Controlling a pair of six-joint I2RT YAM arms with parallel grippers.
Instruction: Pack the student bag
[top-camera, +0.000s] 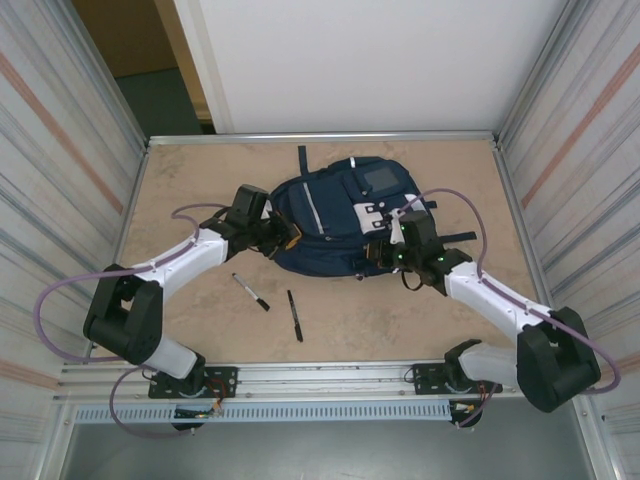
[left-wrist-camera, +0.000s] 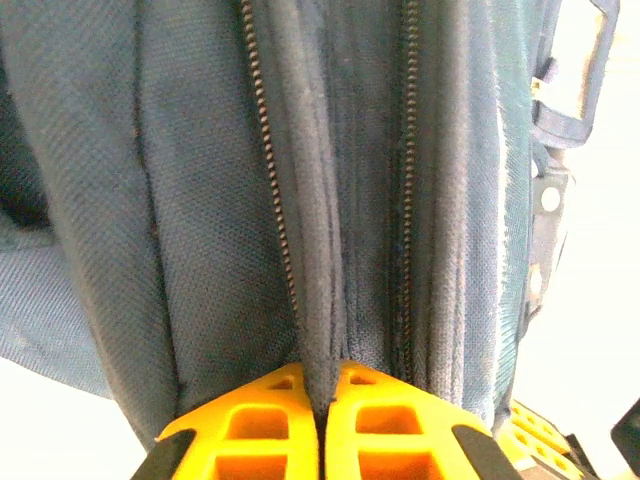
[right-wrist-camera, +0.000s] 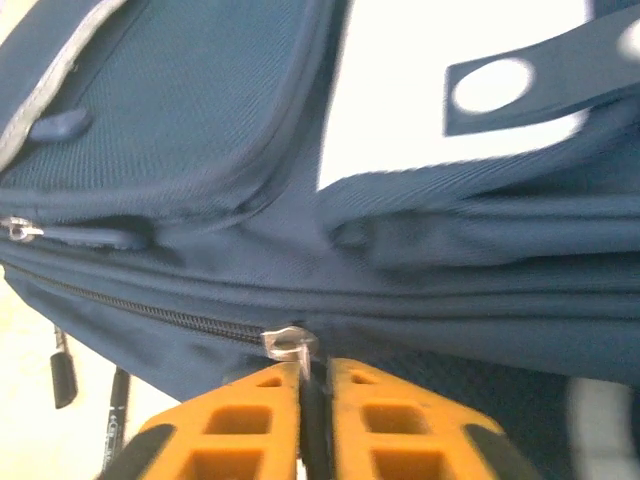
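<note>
Lying flat on the table (top-camera: 200, 190), midway between the left and right edges and closer to the far edge than the near one: student bag (top-camera: 335, 215), navy blue, front face up, white patches and thin pale stripes showing, one dark strap pointing toward the far edge.

Set against the bag's left side: left pincer (top-camera: 285, 238), orange fingers (left-wrist-camera: 280, 420) pressed together and clamped on a raised fold of the blue fabric, between two zip lines.

Meeting the bag's near right edge: right pincer (top-camera: 385, 255), fingers almost together with only a thin slit between. Tips right at a silver zip pull (right-wrist-camera: 288, 343) on the long zip, something dark nipped in the slit. Hard to say from the wrist view whether that is tab or cloth, but clamped on the bag either way.

Resting on bare table between the bag and the near edge, apart from both arms: black marker (top-camera: 251, 291), angled toward the left, and just to its right a black pen (top-camera: 295, 315), pointing nearly straight at the near edge. Close together, not touching.
</note>
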